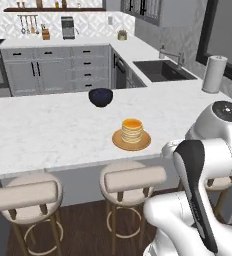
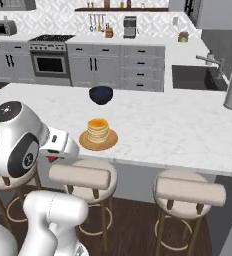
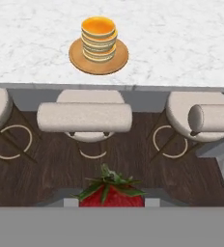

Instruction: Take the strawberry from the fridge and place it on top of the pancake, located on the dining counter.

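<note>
A: Left base view: your pancake stack sat on its wooden plate on the dining counter, nothing on top.

B: Right base view: your arm hung short of the stools, a red speck at the gripper.

A: Hand view: jaws were held wide around the strawberry. You'd fetched it; placing remained.
</note>
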Tool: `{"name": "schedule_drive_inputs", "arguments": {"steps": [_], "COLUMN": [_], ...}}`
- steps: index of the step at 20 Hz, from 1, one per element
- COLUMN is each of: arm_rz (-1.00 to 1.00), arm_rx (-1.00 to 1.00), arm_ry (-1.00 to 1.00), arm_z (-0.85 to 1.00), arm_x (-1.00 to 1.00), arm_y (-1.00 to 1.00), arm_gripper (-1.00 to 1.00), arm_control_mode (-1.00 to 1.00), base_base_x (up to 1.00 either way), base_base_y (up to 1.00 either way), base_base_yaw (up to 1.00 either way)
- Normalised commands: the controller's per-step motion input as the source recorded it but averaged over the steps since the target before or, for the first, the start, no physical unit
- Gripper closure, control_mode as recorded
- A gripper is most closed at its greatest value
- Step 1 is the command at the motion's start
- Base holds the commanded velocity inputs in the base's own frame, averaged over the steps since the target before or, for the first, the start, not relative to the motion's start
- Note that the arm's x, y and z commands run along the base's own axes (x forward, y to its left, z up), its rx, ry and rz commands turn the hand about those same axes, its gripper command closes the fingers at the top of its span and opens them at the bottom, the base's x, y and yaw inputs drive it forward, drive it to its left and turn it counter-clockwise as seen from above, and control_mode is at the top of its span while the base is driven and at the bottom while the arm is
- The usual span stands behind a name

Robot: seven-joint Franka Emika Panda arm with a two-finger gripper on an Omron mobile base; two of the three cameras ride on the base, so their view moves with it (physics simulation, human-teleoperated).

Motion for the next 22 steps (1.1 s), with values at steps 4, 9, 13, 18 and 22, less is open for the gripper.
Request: {"name": "schedule_drive_inputs", "arguments": {"steps": [4,9,13,18,22], "arm_rz": [0.0,0.0,0.0,0.0,0.0], "arm_rx": [0.0,0.0,0.0,0.0,0.0], "arm_ry": [0.0,0.0,0.0,0.0,0.0], "arm_z": [0.0,0.0,0.0,0.0,0.0], "arm_x": [0.0,0.0,0.0,0.0,0.0], "arm_y": [0.0,0.0,0.0,0.0,0.0], "arm_gripper": [1.0,1.0,1.0,1.0,1.0], "arm_control_mode": [1.0,1.0,1.0,1.0,1.0], "base_base_x": [0.18,0.38,0.51,0.35,0.3], "base_base_y": [0.72,0.4,-0.23,-0.4,-0.36], "base_base_yaw": [-0.31,-0.04,0.01,0.0,0.0]}}
